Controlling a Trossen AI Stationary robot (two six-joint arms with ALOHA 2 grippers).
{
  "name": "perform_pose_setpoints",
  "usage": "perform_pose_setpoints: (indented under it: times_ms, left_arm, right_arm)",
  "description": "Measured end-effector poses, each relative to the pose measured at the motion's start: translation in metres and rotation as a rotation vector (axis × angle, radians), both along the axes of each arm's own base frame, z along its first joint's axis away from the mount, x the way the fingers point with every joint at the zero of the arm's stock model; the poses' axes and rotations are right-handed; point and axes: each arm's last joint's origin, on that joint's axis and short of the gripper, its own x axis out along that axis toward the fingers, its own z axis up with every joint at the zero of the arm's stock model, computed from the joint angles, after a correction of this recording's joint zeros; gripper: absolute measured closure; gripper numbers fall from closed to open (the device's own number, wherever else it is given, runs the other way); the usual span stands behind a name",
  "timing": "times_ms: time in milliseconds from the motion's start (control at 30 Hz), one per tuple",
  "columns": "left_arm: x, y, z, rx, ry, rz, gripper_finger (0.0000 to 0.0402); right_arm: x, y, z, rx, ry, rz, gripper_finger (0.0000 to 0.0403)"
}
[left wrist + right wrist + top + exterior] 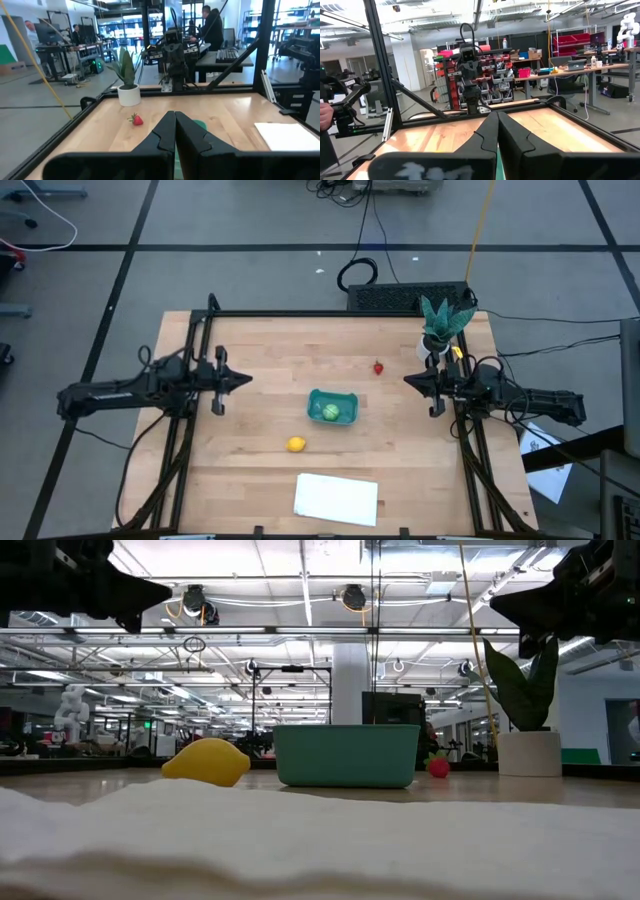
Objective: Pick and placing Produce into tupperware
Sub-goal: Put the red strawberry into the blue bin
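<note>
Looking down, we saw the small teal tupperware (346, 400) at the middle of the tabletop (260, 360), with the light-green ball (330, 412) inside. The yellow lemon (296, 444) lay just beside it, the red strawberry (378, 367) farther off. Left claw (244, 378) and right claw (409, 379) hung at the sides, fingers together.

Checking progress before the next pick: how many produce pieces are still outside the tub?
2. The small red strawberry-like piece lies on the wood beyond the teal rectangular plastic tub, toward the potted plant; the yellow lemon-like piece lies on its near side. The light-green ball is already inside.
</note>
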Motion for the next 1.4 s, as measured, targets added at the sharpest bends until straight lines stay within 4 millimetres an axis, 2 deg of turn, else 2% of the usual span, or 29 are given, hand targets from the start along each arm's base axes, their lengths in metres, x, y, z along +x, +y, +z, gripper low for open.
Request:
perform_pose_setpoints:
  times_ms: [300, 733, 867, 1233, 1400]
  left_arm:
    - [-0.002, 0.0, -0.015, -0.013, -0.005, 0.005, 0.0392]
    - [-0.002, 0.0, -0.023, -0.002, 0.071, 0.007, 0.0392]
    - [-0.002, 0.0, -0.024, 0.002, 0.081, 0.007, 0.0392]
    - [-0.002, 0.0, -0.023, 0.178, 0.077, 0.006, 0.0392]
    - [-0.002, 0.0, -0.023, 0.184, 0.078, 0.006, 0.0392]
  right_arm:
    - [0.0, 0.0, -0.001, -0.002, 0.012, 0.0, 0.0403]
    - [0.0, 0.0, -0.001, -0.006, 0.014, -0.002, 0.0403]
    - [0.002, 0.0, -0.003, -0.074, 0.036, -0.014, 0.0403]
    - [0.003, 0.0, 0.0, -0.12, 0.013, -0.024, 0.0403]
    - [0.006, -0.002, 0.004, -0.104, -0.021, -0.081, 0.0403]
